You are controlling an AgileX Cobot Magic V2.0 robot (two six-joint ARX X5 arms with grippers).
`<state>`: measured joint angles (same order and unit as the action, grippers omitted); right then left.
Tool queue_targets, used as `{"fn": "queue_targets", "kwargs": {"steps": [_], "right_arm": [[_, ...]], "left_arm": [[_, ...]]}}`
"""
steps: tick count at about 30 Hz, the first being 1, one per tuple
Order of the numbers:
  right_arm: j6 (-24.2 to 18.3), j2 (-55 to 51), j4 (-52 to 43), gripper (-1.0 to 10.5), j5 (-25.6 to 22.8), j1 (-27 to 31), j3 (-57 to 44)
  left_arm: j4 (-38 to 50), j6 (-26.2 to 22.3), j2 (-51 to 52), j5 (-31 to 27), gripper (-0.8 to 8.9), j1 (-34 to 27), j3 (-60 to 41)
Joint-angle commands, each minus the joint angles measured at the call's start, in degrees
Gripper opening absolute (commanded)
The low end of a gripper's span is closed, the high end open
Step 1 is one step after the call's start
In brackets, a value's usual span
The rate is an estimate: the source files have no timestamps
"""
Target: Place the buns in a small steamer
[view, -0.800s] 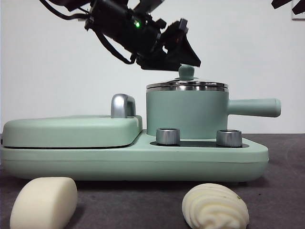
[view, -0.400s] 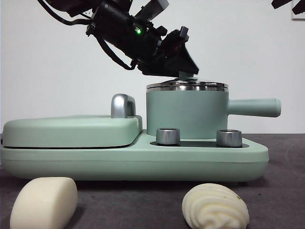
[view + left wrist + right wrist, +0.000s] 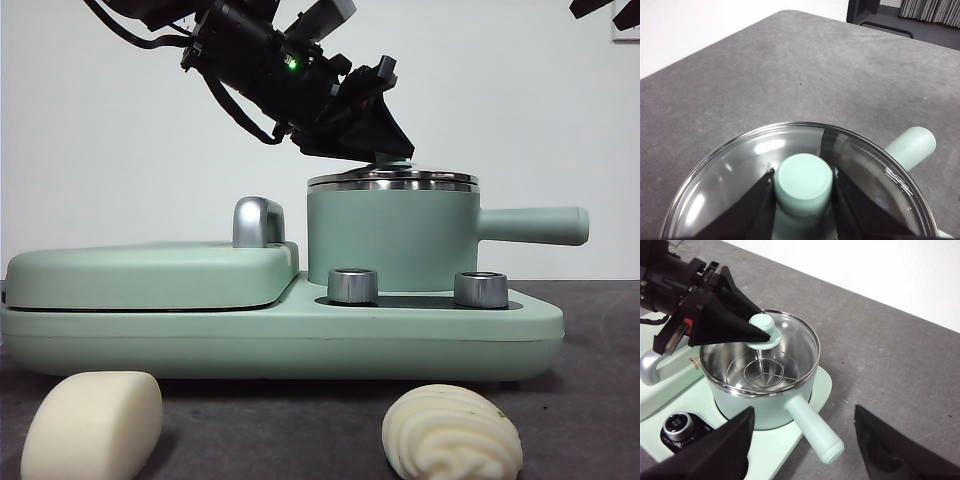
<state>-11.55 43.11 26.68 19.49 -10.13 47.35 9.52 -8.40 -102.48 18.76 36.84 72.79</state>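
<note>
Left end effector (image 3: 803,186) clamps lid knob (image 3: 804,181); right end effector (image 3: 802,442) open, idle.

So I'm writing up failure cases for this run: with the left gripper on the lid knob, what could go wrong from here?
The left gripper pinches only the small, smooth lid knob, so the glass lid might slip or tilt out when lifted. The lid looks wide and shiny; swung carelessly, it could knock the steamer rim. Both buns lie near the table's front edge and could be nudged off.
</note>
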Motion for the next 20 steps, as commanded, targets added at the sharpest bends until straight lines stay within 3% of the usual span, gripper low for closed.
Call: {"fn": "queue_targets", "kwargs": {"steps": [1, 14, 20], "right_arm": [[0.7, 0.3, -0.4, 3.2, 0.0, -0.2, 0.9], [0.7, 0.3, -0.4, 3.2, 0.0, -0.2, 0.9], [0.7, 0.3, -0.4, 3.2, 0.0, -0.2, 0.9]], "left_arm": [[-1.4, 0.2, -1.3, -0.8, 0.07, 0.3, 1.9], [-18.8, 0.0, -1.3, -0.8, 0.07, -0.2, 15.0], [-22.7, -0.1, -0.5, -0.8, 0.09, -1.7, 17.5]]}}
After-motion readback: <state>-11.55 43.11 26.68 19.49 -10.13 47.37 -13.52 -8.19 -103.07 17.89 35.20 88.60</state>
